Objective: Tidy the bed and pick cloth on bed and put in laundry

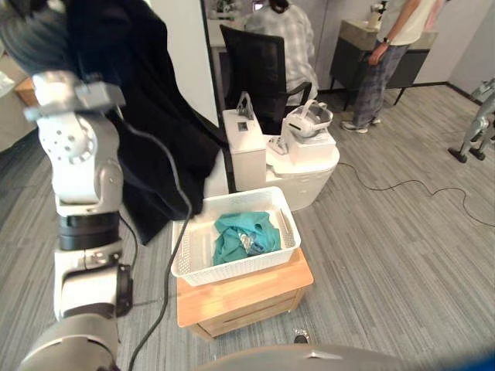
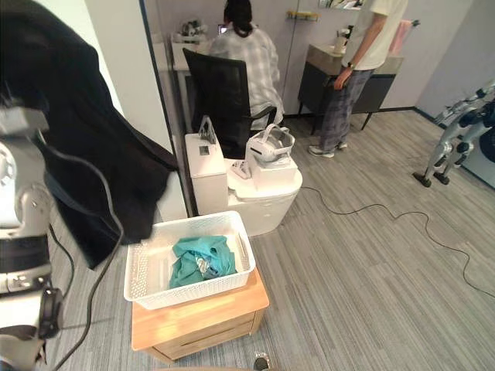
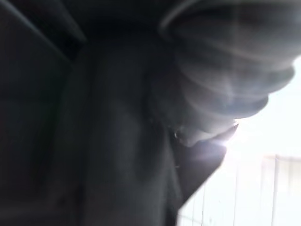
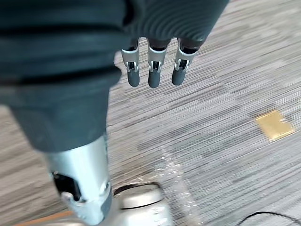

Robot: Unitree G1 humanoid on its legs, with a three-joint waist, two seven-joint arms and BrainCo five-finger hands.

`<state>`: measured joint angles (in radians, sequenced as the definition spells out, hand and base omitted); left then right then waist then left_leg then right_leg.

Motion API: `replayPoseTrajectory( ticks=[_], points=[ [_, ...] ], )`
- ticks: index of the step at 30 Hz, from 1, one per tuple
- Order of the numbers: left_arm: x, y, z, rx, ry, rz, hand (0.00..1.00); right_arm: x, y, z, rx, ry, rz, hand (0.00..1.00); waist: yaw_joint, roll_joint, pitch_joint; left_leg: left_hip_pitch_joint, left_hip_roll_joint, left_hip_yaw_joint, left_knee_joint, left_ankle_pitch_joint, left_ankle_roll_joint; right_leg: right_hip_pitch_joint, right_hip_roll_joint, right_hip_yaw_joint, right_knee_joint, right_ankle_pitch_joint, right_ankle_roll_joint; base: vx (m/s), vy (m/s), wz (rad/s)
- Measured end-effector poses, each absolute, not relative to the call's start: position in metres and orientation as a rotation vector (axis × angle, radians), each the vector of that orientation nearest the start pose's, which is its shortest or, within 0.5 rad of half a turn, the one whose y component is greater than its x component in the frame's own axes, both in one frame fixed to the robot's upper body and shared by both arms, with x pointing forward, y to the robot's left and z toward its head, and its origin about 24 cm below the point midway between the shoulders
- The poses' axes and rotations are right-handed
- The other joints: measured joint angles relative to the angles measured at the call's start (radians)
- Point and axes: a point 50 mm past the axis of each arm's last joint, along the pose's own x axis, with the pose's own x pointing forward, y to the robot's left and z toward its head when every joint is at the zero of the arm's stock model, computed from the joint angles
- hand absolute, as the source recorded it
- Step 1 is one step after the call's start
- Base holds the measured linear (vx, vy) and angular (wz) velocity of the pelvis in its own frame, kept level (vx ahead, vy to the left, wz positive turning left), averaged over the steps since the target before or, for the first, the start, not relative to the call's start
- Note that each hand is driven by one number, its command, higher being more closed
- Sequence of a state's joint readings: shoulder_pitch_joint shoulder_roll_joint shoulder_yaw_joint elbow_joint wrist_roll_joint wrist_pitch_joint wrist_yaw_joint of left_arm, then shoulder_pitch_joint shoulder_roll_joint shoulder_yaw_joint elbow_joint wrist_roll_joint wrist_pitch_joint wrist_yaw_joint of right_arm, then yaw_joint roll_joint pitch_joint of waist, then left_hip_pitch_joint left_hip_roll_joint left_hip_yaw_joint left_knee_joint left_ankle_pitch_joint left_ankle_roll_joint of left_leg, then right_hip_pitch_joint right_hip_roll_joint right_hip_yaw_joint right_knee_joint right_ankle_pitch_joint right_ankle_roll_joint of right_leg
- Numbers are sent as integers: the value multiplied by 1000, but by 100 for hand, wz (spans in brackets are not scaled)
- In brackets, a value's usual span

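cloth over left robot hand, grip unclear; right robot hand slack above floor

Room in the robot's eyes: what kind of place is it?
Probably an office or lab: a person sits on a black office chair, another person stands nearby, and a white laundry basket rests on a wooden stand.

Black cloth: hangs high on the robot's left, lower edge just beside the basket's far corner.
White basket: sits on a wooden stand.
Teal cloth: crumpled inside the basket.
White unit: just behind the basket.
Black chair: behind the unit, with a seated person.
Standing person: far right, by a dark cabinet.
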<state>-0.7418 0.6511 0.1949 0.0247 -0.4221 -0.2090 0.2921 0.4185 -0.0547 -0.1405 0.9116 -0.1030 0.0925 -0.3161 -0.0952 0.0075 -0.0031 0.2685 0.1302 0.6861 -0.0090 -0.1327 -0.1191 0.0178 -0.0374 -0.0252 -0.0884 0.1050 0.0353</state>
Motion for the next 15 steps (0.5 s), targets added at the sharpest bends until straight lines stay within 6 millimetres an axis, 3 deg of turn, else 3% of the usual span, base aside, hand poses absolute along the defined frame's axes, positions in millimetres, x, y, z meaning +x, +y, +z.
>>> replayPoseTrajectory(
  ticks=[6,12,15],
  points=[
    [305,268,318,-19,-910,296,100,-25,-215,-159,-265,1386,-475,0,-8,9,7,-2,23,25,38,-24,-9,7,10,11,0,-1,-6,-85,-40,-6],
    [320,251,305,62,-785,108,100,-24,-216,-159,-244,1378,-460,0,-10,20,15,-3,29,36,53,-29,-11,4,15,17,1,0,-7,-54,-27,-5],
    [327,245,287,73,-696,44,100,-24,-216,-159,-261,1373,-450,0,-17,23,19,-3,29,47,52,-29,-11,-3,18,31,2,0,-7,-44,-17,-9]
  ],
)
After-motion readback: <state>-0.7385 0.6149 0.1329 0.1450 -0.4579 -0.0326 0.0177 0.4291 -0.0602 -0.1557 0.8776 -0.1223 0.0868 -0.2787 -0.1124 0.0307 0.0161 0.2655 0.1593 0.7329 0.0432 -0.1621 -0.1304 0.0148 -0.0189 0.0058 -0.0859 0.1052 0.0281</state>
